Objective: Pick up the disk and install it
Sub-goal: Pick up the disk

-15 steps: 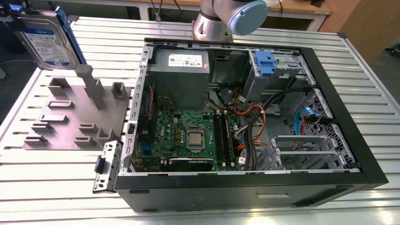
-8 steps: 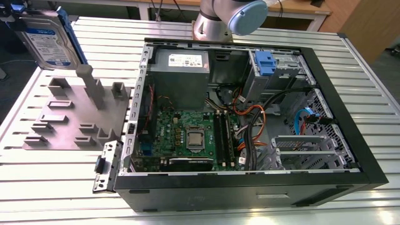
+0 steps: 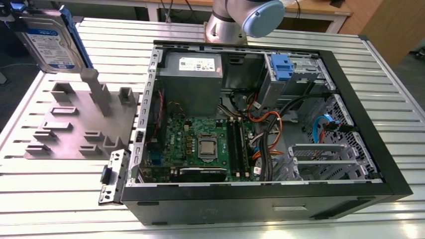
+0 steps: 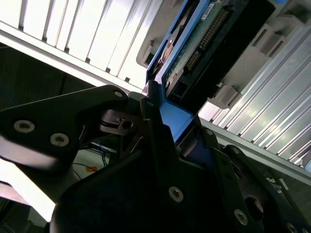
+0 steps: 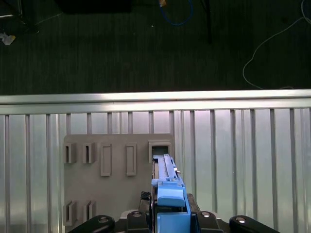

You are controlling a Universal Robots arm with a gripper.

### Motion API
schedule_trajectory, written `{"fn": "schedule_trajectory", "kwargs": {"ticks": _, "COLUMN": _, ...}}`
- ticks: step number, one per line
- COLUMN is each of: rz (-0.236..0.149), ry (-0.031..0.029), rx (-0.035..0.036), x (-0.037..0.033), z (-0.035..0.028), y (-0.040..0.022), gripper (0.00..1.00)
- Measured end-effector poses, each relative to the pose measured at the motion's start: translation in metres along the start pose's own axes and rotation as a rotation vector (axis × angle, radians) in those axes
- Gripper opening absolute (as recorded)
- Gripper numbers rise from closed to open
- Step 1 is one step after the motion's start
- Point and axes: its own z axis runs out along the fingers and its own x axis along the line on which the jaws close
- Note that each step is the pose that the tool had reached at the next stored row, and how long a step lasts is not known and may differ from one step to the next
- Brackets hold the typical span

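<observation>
One disk (image 3: 52, 42) clamped by its blue-railed end in my gripper (image 4: 175, 121), standing on edge over the grey fixture (image 3: 73, 117), long axis pointing down from the fingers, open case (image 3: 265, 196) to exterior view's right

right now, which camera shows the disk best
The exterior view: the disk shows its whole labelled face, at that view's upper left. The first wrist view sees it edge-on from above; the second wrist view shows part of its circuit-board underside close up.
</observation>
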Motion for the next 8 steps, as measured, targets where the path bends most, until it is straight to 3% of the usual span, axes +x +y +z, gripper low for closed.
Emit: {"fn": "schedule_trajectory", "kwargs": {"ticks": 8, "rz": 0.000, "ry": 0.0000, "rx": 0.0000, "x": -0.0002, "z": -0.0090, "y": 0.0000, "gripper": 0.37}}
